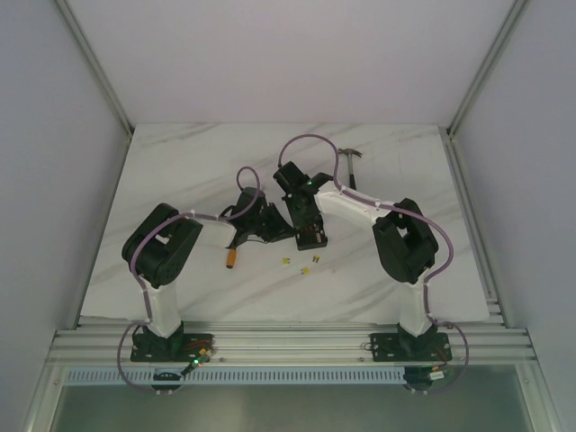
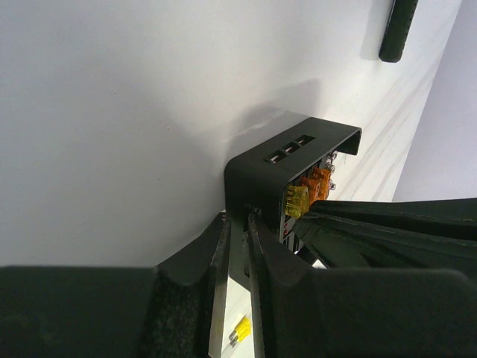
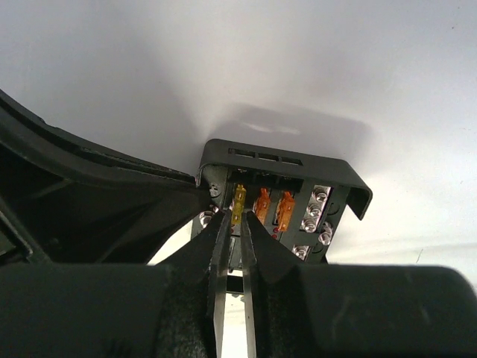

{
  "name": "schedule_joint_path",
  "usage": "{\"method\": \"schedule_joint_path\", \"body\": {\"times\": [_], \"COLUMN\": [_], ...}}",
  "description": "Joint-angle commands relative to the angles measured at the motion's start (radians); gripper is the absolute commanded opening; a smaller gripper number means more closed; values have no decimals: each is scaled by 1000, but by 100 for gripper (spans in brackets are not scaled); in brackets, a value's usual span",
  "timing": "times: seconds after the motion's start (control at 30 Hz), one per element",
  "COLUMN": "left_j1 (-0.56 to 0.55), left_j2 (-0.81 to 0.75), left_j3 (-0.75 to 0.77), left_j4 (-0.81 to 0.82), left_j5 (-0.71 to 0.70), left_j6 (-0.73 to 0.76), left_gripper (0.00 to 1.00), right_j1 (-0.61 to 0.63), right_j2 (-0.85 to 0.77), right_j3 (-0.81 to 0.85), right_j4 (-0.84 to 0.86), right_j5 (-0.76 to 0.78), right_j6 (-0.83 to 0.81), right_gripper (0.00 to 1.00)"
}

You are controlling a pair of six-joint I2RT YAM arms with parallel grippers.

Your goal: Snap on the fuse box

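Soft, even light from above keeps the white counter (image 1: 180,180) bright, the fuse box (image 3: 283,160) throws a pale, blurred shadow behind it, and the near fingers (image 3: 186,298) of the right end effector (image 3: 238,220) look dark and unfocused.

Table (image 1: 180,180) centre: fuse box (image 1: 312,238), loose fuses (image 1: 304,269) just before, hammer (image 1: 352,162) behind.

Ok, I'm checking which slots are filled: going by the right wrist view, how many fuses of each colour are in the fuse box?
In the fuse box:
yellow fuse: 1
orange fuses: 2
Total: 3
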Motion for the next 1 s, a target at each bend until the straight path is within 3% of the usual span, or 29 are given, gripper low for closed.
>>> {"method": "schedule_joint_path", "body": {"times": [0.0, 0.27, 0.6, 0.97], "left_j1": [-11, -11, -12, -12], "left_j2": [34, 37, 43, 45], "left_j3": [-24, -24, -24, -25], "left_j4": [-124, -124, -124, -123], "left_j5": [-67, -66, -66, -66], "left_j6": [26, 27, 26, 22], "left_gripper": [23, 24, 23, 23], "right_j1": [-2, -2, 0, 0], "right_j2": [26, 52, 118, 231], "right_j3": [15, 18, -102, -162], "right_j4": [-26, -61, -106, -38], "right_j5": [0, -5, -8, -41], "right_j6": [11, 0, -46, -58], "right_gripper": [16, 0, 0, 0]}}
